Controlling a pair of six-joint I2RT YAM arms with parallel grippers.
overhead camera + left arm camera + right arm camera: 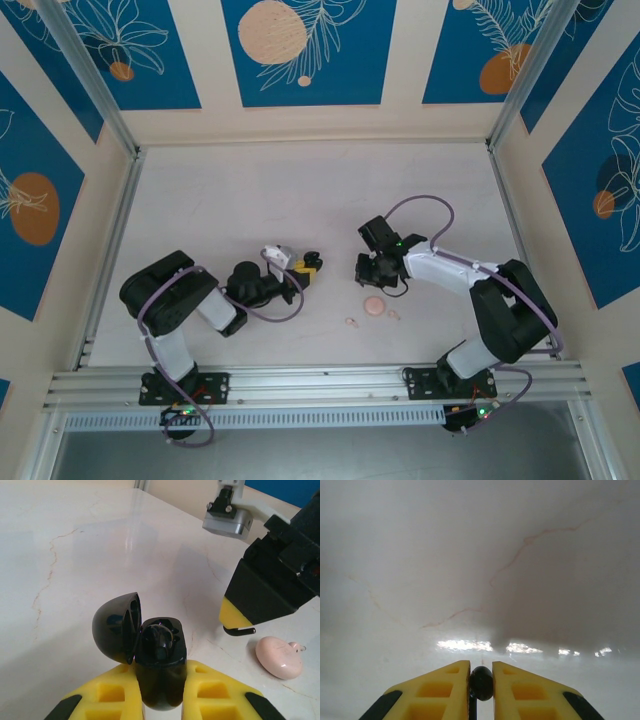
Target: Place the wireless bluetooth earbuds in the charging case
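Two grippers face each other near the middle of the pale marbled surface (250, 190), the left gripper (161, 670) clamped on the black charging case (160, 692) and the right gripper (481, 666) pinched tight on a black earbud (481, 682).

From the left wrist, the case stands upright between the yellow fingers (107, 697), its domed lid (116, 627) swung open to the left. A second black earbud (159, 636) sits in the open body (glossy, and hard to separate from the dark well around it).

From the right wrist, the held earbud shows as a small dark ball squeezed between the two yellow fingertips (452, 680), right at their ends, with bare surface beyond it.

In the left wrist view the right gripper (235, 622) hangs to the right of the open case and apart from it, with a thin dark curve poking out under its yellow tip. The held earbud is thus beside the case, not over its opening.

A pink case (279, 656) lies closed on the surface just past that tip. From above, the pink case (374, 305) sits near the right gripper (375, 272), on the side towards the arm bases, and two pale pink earbuds lie loose beside it, one (352, 322) to its left and one (394, 315) to its right, neither touching it.
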